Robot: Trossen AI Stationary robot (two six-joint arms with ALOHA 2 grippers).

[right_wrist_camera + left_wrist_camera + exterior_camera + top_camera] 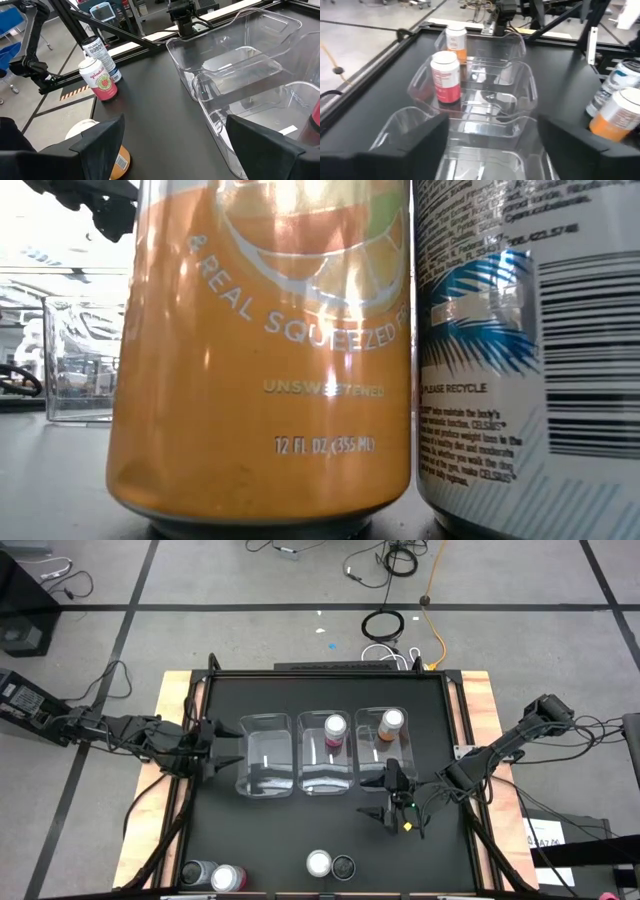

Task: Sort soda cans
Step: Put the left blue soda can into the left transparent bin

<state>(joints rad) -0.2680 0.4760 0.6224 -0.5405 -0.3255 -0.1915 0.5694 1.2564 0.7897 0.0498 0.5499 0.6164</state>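
Note:
One pink-red can point(334, 730) point(445, 77) stands upright in the middle clear bin. An orange can point(391, 724) point(456, 42) stands in the right bin. At the near edge an orange can point(319, 863) point(260, 350) and a white and blue can point(343, 866) point(530, 350) stand side by side. A white can with a dark top point(197, 873) point(102, 52) and a pink-red can point(228, 878) point(102, 80) stand at the near left corner. My left gripper point(222, 752) point(492, 132) is open at the left bin's left end. My right gripper point(392, 802) point(175, 130) is open over the table, just near of the right bin.
Three clear bins sit in a row mid-table: left bin point(268, 753), middle bin point(325, 775), right bin point(375, 765). The left bin holds no can. Black tabletop point(270, 840) lies bare between the bins and the near-edge cans. A raised frame point(205, 680) borders the table.

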